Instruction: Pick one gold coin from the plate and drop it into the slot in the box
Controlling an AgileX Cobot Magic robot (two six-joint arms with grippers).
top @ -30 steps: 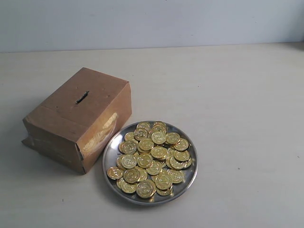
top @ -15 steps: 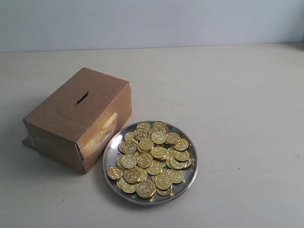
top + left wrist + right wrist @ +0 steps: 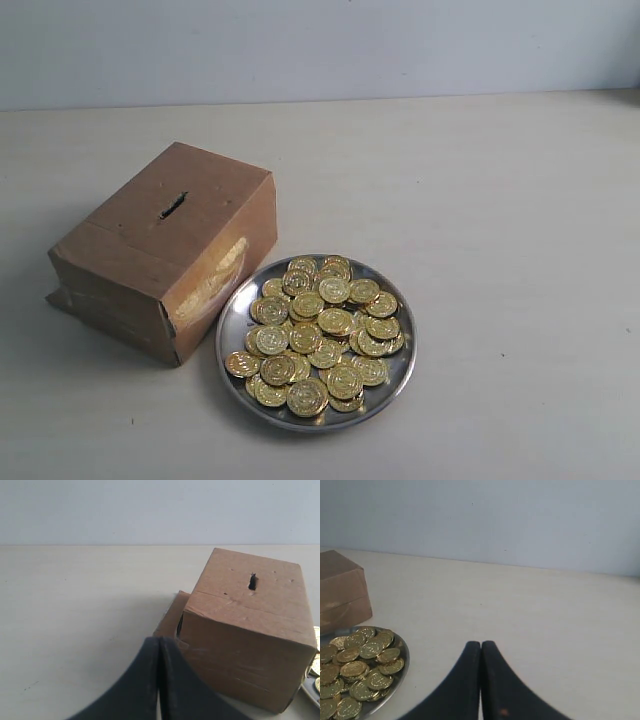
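Note:
A round silver plate [image 3: 232, 325] piled with several gold coins [image 3: 320, 335] sits on the table in front of and to the right of the brown cardboard box [image 3: 150, 270]. The dark slot [image 3: 173, 205] is cut in the box's top face. Neither gripper shows in the exterior view. In the left wrist view my left gripper [image 3: 159, 640] is shut and empty, close beside the box [image 3: 250, 625], whose slot [image 3: 252, 581] faces up. My right gripper [image 3: 481, 644] is shut and empty, apart from the plate [image 3: 400, 667] and its coins [image 3: 355, 667].
The pale table [image 3: 480, 200] stretches wide to the right of and behind the plate. A light wall [image 3: 320, 45] closes off the far edge. A loose cardboard flap [image 3: 170, 617] sticks out at the box's base.

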